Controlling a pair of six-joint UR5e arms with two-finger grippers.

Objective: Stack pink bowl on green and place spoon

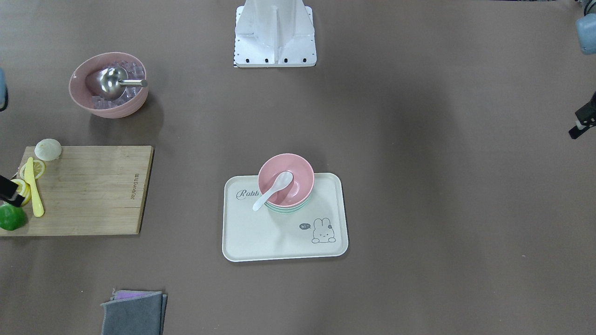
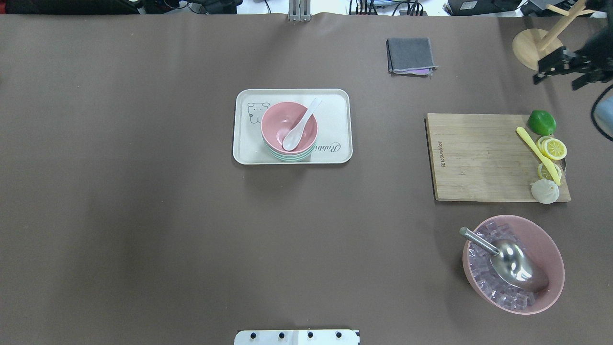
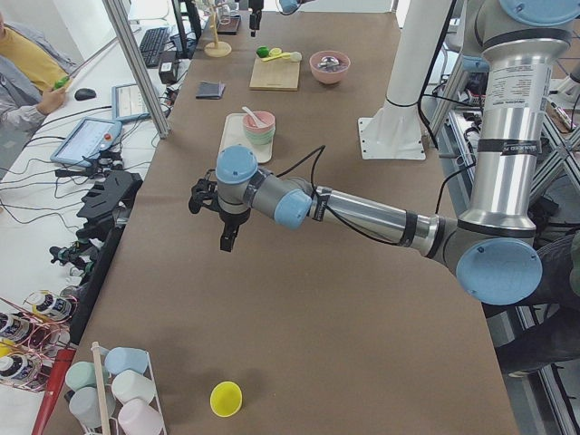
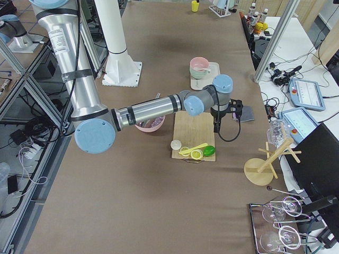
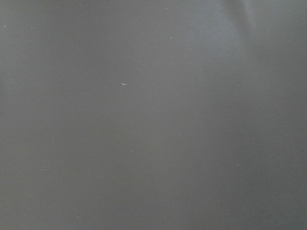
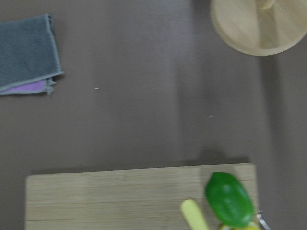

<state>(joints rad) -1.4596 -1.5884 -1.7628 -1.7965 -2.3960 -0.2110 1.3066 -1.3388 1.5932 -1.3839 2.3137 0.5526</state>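
Observation:
The pink bowl [image 1: 298, 179] sits stacked in the green bowl [image 1: 291, 209] on a cream rabbit tray [image 1: 260, 237] at mid table. A white spoon [image 1: 274, 188] lies in the pink bowl, its handle over the rim. The overhead view also shows the pink bowl [image 2: 280, 122], the green rim [image 2: 287, 157] and the spoon [image 2: 299, 127]. My left gripper [image 1: 577, 128] hovers far off at the table's left end, fingers apart and empty. My right gripper [image 2: 555, 79] hangs over the far right corner near the lime, fingers apart and empty.
A wooden cutting board [image 2: 474, 158] holds a lime [image 2: 542, 122], lemon slices and a yellow knife. A large pink bowl of ice [image 2: 512, 263] holds a metal scoop. A grey cloth [image 2: 411, 55] and a wooden stand [image 2: 531, 45] are at the far right.

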